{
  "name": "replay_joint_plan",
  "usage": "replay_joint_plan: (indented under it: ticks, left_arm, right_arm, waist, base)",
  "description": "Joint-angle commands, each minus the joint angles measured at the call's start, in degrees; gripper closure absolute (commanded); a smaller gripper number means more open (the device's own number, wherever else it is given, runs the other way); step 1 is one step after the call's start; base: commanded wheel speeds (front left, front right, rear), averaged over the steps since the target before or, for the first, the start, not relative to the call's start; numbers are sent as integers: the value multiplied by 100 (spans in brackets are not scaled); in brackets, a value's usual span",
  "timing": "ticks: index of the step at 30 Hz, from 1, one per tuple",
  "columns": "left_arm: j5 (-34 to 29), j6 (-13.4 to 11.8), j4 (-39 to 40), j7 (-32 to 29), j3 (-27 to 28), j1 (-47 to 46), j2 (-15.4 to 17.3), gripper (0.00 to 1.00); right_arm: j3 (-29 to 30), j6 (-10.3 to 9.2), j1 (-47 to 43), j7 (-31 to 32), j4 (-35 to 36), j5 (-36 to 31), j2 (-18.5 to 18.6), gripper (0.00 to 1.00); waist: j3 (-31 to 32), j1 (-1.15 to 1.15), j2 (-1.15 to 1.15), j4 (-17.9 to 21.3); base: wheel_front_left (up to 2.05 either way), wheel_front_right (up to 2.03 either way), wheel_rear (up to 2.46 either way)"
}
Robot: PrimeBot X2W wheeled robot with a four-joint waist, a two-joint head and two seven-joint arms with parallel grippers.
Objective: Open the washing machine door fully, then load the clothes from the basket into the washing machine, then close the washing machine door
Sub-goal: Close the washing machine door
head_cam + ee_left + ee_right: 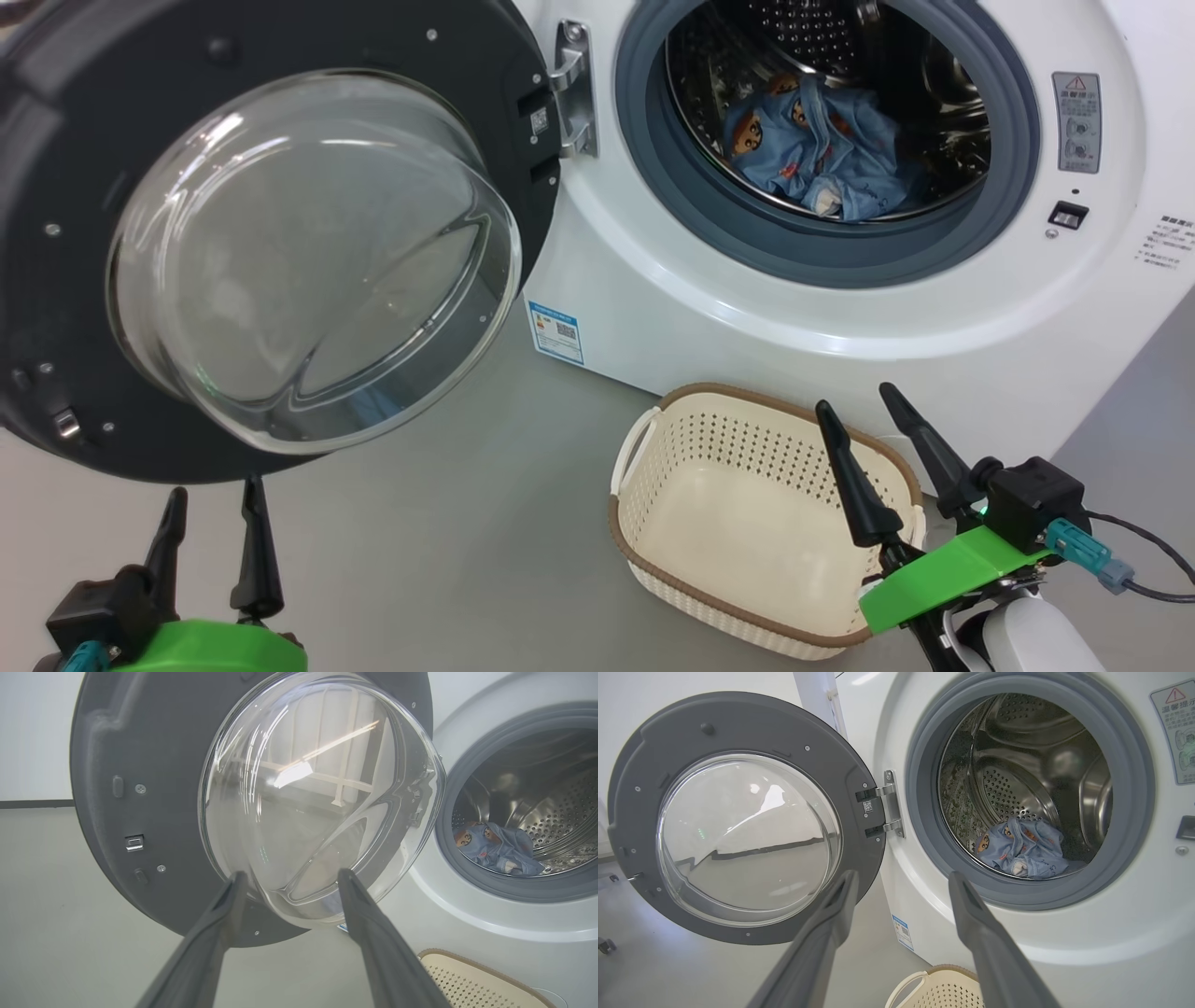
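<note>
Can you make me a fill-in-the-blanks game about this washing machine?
The clothes lie inside the steel ____.
The basket on the floor is ____.
The door stands wide ____.
The left gripper and the right gripper each hold ____.
Missing words: drum, empty, open, nothing.

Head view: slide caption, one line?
Door open, clothes in drum, basket empty; left gripper and right gripper open, holding nothing.
</note>
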State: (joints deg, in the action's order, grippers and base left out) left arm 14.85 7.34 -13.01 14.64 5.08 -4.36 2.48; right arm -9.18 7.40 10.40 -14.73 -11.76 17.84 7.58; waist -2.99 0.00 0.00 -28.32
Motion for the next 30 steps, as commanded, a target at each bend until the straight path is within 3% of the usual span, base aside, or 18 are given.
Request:
replay_joint_plan:
  ticks: [1,30]
  left_arm:
    - [-61,14,135,36,216,-96,75,0]
    - [-124,14,247,36,319,-70,85,0]
  right_arm:
    - [-158,9,79,-27,134,86,-15,0]
    - [-200,9,-27,-27,157,148,11,0]
  waist:
    - [34,0,0,-22]
    - [138,0,0,32]
  base:
    - [0,0,0]
    - [0,0,0]
